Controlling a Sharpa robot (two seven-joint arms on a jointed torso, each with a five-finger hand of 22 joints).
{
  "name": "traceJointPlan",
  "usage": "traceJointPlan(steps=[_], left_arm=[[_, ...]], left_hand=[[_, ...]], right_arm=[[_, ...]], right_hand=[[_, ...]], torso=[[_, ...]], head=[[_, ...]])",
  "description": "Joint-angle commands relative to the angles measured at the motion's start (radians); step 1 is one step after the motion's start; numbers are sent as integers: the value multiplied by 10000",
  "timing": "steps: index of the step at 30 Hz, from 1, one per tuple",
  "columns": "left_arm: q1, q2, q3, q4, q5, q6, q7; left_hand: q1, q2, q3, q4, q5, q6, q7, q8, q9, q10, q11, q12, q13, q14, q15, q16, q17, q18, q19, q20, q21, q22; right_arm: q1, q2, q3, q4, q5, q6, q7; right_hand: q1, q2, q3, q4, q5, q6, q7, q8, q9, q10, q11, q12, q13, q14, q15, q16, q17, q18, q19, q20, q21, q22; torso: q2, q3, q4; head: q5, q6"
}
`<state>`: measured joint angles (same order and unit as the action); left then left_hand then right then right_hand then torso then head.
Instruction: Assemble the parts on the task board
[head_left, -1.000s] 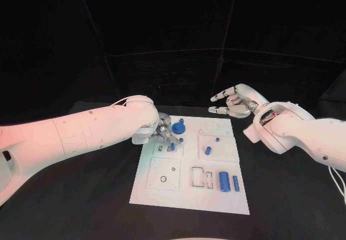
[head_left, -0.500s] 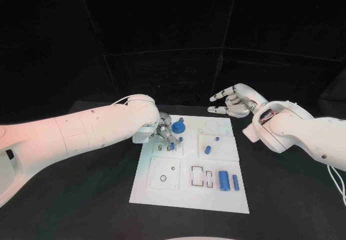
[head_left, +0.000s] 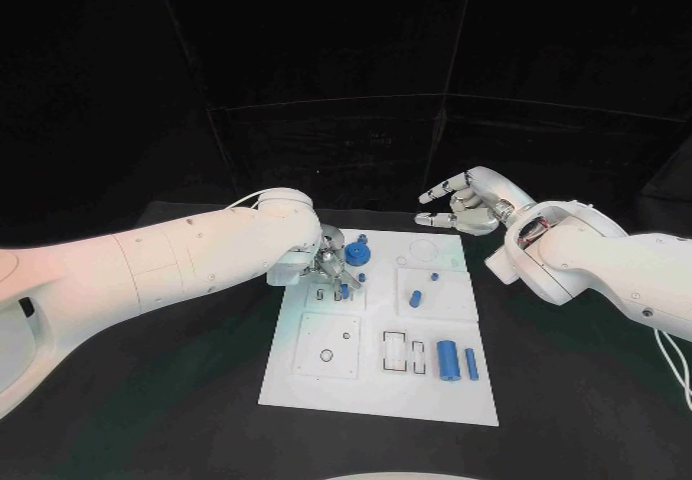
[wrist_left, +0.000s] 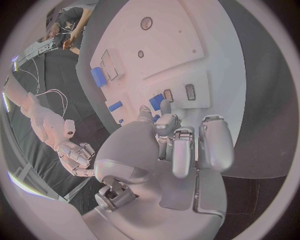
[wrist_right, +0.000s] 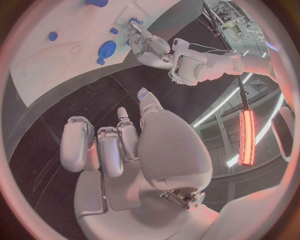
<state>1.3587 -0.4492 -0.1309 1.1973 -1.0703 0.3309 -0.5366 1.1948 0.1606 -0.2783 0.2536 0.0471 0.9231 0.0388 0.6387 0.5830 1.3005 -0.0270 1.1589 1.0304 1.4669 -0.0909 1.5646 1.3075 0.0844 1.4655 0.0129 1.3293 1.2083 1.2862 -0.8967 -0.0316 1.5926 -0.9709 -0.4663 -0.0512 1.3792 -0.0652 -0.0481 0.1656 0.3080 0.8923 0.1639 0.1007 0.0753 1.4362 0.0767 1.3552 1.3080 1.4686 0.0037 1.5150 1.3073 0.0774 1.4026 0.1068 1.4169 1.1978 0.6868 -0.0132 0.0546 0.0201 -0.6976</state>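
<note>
A black worktop (head_left: 173, 400) under a dark backdrop carries the white task board (head_left: 378, 395) at its centre. The left hand (head_left: 329, 266) is low over the board's 11 o'clock corner, fingers (wrist_left: 164, 107) poised over a small blue part (wrist_left: 155, 101) at a slot there, probably to grip it. Just beyond sits a round blue part (head_left: 358, 257); two blue cylinders (head_left: 449, 362) lie toward 5 o'clock. The right hand (head_left: 464, 206) hovers off the board's 1 o'clock corner, empty, fingers loosely spread, apparently keeping clear.
</note>
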Motion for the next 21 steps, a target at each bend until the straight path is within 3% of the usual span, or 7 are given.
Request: traceJointPlan(steps=[1,11,21], left_arm=[[2,45,2,-33,-60,162,-76],[-24,130,-21,-113,-59,164,-77],[-36,125,-30,-68,-56,132,-74]], left_hand=[[97,2,-3,-87,26,-68,-3,51,21,10,-58,55,10,1039,-52,62,2633,-175,273,-40,68,9],[234,-15,45,-220,25,-98,-1,75,75,16,-54,81,30,1039,-49,62,2633,-178,267,-38,92,48],[1130,245,689,-1024,28,-228,-25,74,204,-25,-81,73,-2,1039,-69,62,2633,-171,227,-46,97,76]], right_arm=[[24,13,4,3,-57,90,-21],[24,29,4,-15,-57,99,-35],[24,59,4,-54,-57,115,-46]], right_hand=[[-17,119,-26,-38,63,54,-12,55,2,-53,-32,-41,542,686,-69,-39,1057,-26,-58,-36,-38,-9],[11,146,-21,-57,102,58,-15,62,1,-48,-36,-35,547,686,-73,-42,1053,-24,-62,-41,-44,-20],[11,146,-21,-57,102,58,-15,62,1,-48,-36,-35,547,686,-73,-42,1053,-24,-62,-41,-44,-20]], torso=[[-2,3,11],[-1,4,3],[8,-2,10]], head=[[-6,2],[-15,18],[-26,21]])
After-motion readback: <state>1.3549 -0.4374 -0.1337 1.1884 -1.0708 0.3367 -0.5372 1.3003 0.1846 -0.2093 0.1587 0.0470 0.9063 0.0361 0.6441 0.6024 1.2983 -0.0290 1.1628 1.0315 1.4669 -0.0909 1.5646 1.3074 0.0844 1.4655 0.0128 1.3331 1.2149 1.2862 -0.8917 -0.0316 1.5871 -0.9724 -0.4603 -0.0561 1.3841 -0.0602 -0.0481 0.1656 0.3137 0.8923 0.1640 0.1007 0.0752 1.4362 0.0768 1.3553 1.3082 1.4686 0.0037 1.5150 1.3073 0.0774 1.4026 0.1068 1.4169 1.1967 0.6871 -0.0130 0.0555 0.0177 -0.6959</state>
